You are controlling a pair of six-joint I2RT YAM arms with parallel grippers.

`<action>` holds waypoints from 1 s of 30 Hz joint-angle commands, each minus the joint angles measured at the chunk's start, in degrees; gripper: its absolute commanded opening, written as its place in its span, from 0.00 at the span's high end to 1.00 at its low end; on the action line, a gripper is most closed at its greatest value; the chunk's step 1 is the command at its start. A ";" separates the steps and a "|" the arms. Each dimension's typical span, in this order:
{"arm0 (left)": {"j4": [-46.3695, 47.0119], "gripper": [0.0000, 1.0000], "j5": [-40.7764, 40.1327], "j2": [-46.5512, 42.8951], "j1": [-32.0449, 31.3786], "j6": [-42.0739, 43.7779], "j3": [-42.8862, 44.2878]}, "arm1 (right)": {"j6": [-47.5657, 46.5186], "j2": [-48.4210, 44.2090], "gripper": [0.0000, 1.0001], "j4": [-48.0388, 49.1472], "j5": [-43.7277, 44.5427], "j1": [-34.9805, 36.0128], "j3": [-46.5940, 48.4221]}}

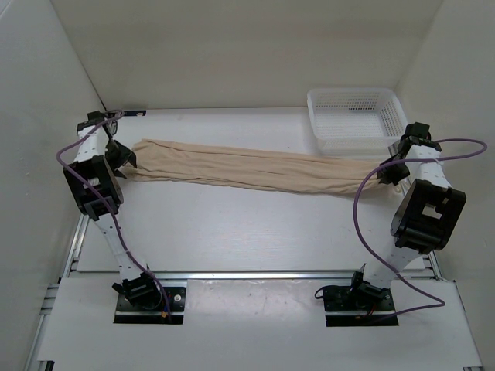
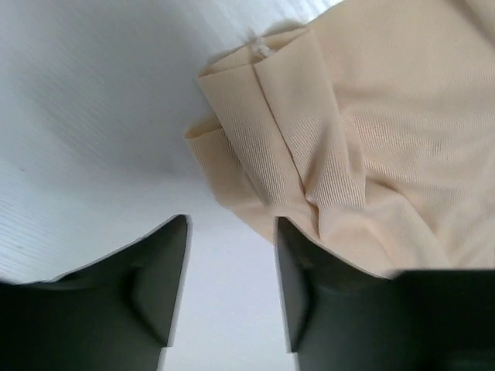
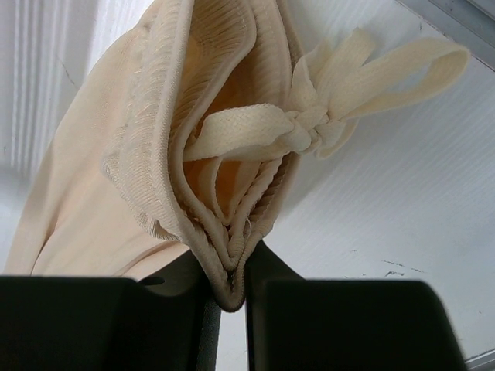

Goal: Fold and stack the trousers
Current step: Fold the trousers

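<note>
The beige trousers (image 1: 247, 171) lie stretched in a long band across the table, from the left arm to the right arm. My left gripper (image 1: 124, 158) stands open at their left end. In the left wrist view the leg cuffs (image 2: 263, 147) lie on the table just past the right finger, and nothing is between the fingers of the gripper (image 2: 232, 224). My right gripper (image 1: 387, 171) is shut on the ribbed waistband (image 3: 224, 255), bunched in folds between the jaws (image 3: 232, 286). The knotted drawstring (image 3: 309, 127) hangs out to the right.
A white mesh basket (image 1: 352, 143) stands at the back right, just behind the trousers' right end. White walls close in the table on the left, back and right. A metal rail (image 1: 255, 274) runs along the near edge by the arm bases.
</note>
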 commanded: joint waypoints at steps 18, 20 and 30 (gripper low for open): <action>0.68 0.50 1.90 5.26 -1.16 -0.16 11.04 | -0.78 -2.56 1.00 1.52 -1.14 -0.35 -0.85; 0.68 0.43 1.90 5.96 -1.16 -0.16 11.05 | -0.78 -2.56 1.00 1.52 -1.14 -0.35 -0.85; 1.21 0.62 1.28 6.05 -1.16 0.37 7.44 | -0.78 -2.56 1.00 1.52 -1.14 -0.35 -0.85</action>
